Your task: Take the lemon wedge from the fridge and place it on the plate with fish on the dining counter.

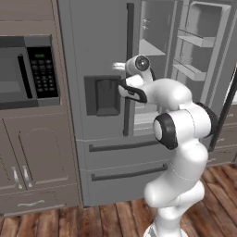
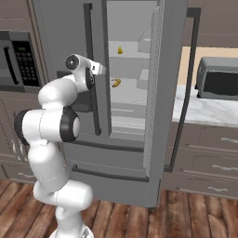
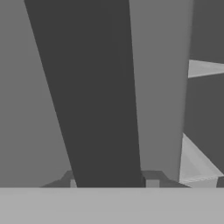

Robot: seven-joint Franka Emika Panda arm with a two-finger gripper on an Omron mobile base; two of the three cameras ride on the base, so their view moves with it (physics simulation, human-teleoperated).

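The grey fridge (image 1: 92,46) stands with its left door closed and its right door (image 2: 167,69) swung open. The lemon wedge (image 2: 120,49) lies on an upper shelf inside, a tiny bright yellow piece. A darker orange-yellow bit (image 2: 116,82) sits one shelf lower. My gripper (image 2: 101,69) is at the left door's long dark handle (image 1: 129,37), about level with the dispenser recess (image 1: 106,95). In the hand view the handle (image 3: 96,87) runs down between my fingertips (image 3: 152,183), and the gripper (image 3: 112,181) is shut on it. The plate with fish and the dining counter are out of view.
A dark built-in microwave (image 1: 28,71) sits in the cabinets left of the fridge. Right of the open door, a toaster oven (image 2: 218,79) stands on a marble counter (image 2: 204,111). The open door carries shelf bins (image 1: 199,41). Two fridge drawers (image 1: 125,159) lie below, over wooden floor.
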